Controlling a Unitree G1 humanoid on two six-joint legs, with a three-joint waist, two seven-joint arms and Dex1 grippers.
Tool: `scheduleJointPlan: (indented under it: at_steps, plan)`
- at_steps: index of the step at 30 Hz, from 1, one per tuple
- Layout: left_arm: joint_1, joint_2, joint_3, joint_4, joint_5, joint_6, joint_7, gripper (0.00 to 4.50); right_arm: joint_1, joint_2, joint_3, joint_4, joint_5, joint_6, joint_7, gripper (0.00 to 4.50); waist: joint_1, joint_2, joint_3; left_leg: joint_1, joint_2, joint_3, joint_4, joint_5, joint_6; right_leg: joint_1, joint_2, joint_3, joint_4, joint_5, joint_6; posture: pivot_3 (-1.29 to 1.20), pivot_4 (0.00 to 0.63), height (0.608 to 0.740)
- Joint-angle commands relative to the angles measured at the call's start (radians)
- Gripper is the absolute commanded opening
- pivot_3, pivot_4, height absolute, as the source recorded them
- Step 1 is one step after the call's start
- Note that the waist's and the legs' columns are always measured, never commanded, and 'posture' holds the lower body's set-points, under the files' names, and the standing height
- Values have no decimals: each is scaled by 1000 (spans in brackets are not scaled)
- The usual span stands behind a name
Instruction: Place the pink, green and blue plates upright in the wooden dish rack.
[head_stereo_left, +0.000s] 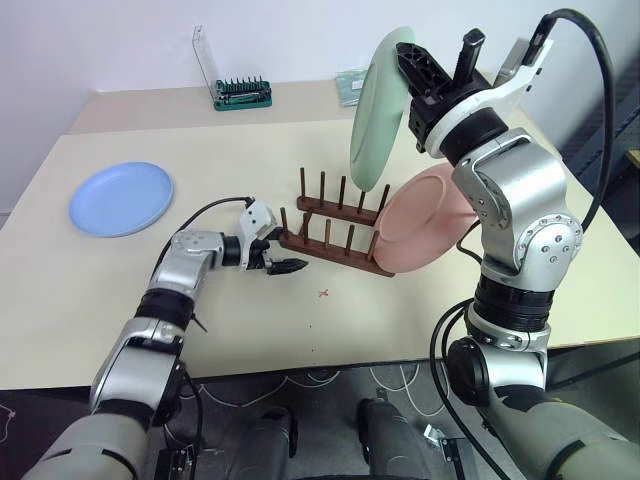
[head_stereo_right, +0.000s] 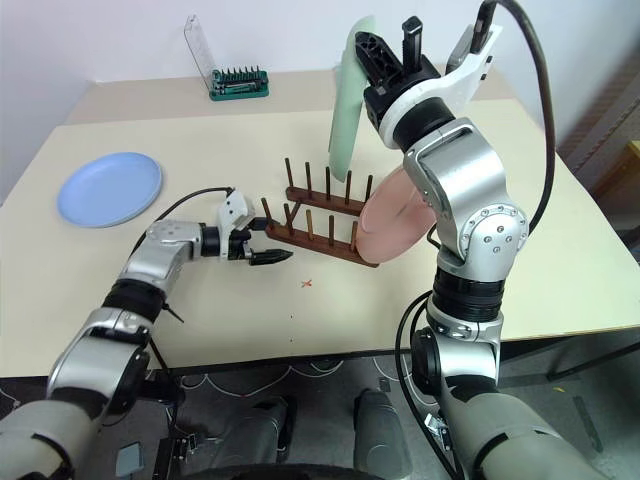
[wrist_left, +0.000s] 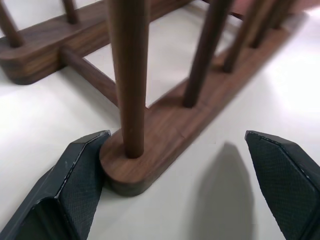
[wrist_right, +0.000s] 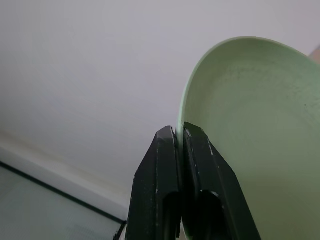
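Green plate (head_stereo_left: 378, 110) pinched in right hand (wrist_right: 180, 137); left hand (wrist_left: 175, 175) gapes at rack (head_stereo_left: 330, 235) end.

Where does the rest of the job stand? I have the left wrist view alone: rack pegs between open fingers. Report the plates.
Observer: The pink plate already stands upright at the right end of the wooden dish rack.
Operator: Give me the green one.
Observer: The right gripper holds the green plate by its rim, raised above the rack.
Operator: And the blue.
Observer: The blue plate lies flat on the table, off to the left, apart from the rack.
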Motion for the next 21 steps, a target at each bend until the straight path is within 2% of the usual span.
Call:
scheduleJointPlan:
  at_steps: [1, 13, 21]
  plan:
    - [96, 31, 11, -160, -28, 92, 0, 4412, -19, 11, 2, -55, 0, -12, 14, 0, 2, 0, 0, 0, 0, 0, 0, 0, 0, 0, 0, 0, 0, 0, 0, 0, 150, 740]
    - [301, 37, 54, -578, -116, 318, 144, 4412, 1, 27, 22, -81, 37, -14, -19, 0, 5, 1, 0, 0, 0, 0, 0, 0, 0, 0, 0, 1, 0, 0, 0, 0, 150, 740]
    - [318, -77, 70, -645, -124, 402, 353, 4412, 9, 32, 27, -91, 48, -18, -36, 0, 8, 1, 0, 0, 0, 0, 0, 0, 0, 0, 0, 1, 0, 0, 0, 0, 150, 740]
